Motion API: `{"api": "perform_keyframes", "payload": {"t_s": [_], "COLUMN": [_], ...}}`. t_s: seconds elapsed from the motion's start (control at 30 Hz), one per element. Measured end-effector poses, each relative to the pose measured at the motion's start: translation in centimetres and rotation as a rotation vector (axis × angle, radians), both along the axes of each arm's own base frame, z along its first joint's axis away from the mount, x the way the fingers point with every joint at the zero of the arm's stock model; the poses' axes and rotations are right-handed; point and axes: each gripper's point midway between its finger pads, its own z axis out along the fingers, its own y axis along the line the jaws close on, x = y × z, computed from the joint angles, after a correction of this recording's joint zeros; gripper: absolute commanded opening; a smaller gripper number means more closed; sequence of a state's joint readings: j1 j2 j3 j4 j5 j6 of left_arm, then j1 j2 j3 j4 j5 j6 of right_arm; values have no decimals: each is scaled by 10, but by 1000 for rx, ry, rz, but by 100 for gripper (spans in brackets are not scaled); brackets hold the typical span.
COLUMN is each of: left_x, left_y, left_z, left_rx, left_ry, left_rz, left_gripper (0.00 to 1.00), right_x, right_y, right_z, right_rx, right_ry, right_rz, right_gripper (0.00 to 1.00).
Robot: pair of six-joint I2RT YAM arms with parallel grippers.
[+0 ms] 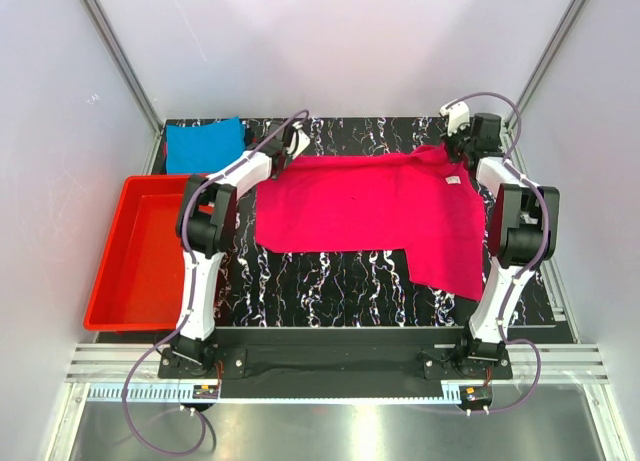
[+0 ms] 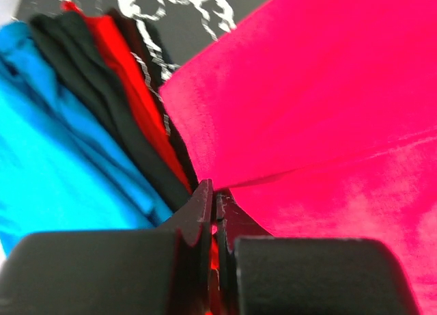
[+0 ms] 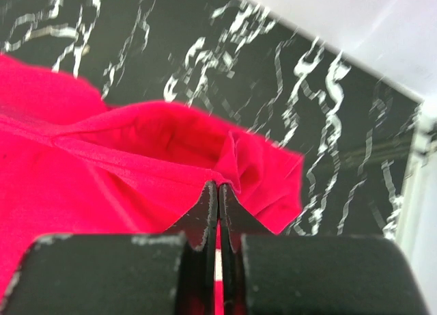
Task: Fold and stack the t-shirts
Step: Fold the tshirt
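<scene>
The magenta-pink t-shirt lies spread across the black marbled mat, with one flap reaching toward the front right. My left gripper is shut on its far left corner; in the left wrist view the pink t-shirt runs into the closed gripper tips. My right gripper is shut on the far right edge, and the right wrist view shows the pink t-shirt bunched and pinched between the gripper tips. The turquoise-blue t-shirt lies folded at the far left corner, next to my left gripper.
A red plastic tray sits off the mat's left side, and a strip of red cloth shows in the left wrist view. White enclosure walls close in behind and on both sides. The arm bases stand on the near rail.
</scene>
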State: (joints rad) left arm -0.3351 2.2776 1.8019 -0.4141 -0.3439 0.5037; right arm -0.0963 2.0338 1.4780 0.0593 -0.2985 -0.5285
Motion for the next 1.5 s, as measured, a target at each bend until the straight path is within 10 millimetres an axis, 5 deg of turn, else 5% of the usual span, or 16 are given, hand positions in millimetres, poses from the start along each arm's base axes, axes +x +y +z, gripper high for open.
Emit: {"api": "perform_keyframes", "payload": {"t_s": [0.23,0.67,1.1,1.3,1.5], "left_x": [-13,-26,-27,-30,-30], "left_y": [-4,-5,1,3,12], "left_z": [-13,-21,-8,-11,-8], "left_rx": [19,55,93,106,152], "left_ry": [45,74,43,55,49], "left_rz": [-18,-21,-9,-15,3], "left_gripper": [0,0,0,19,36], "right_x": [-17,-36,-50,-56,-74], "right_y": [2,4,9,15,32], "right_z": [-23,1,-18,-26,-42], "right_rx": [13,28,40,52,90], "right_ry": [62,43,98,126,226], "right_rz": [-7,-14,-13,-8,30], "right_gripper": [0,0,0,6,29]}}
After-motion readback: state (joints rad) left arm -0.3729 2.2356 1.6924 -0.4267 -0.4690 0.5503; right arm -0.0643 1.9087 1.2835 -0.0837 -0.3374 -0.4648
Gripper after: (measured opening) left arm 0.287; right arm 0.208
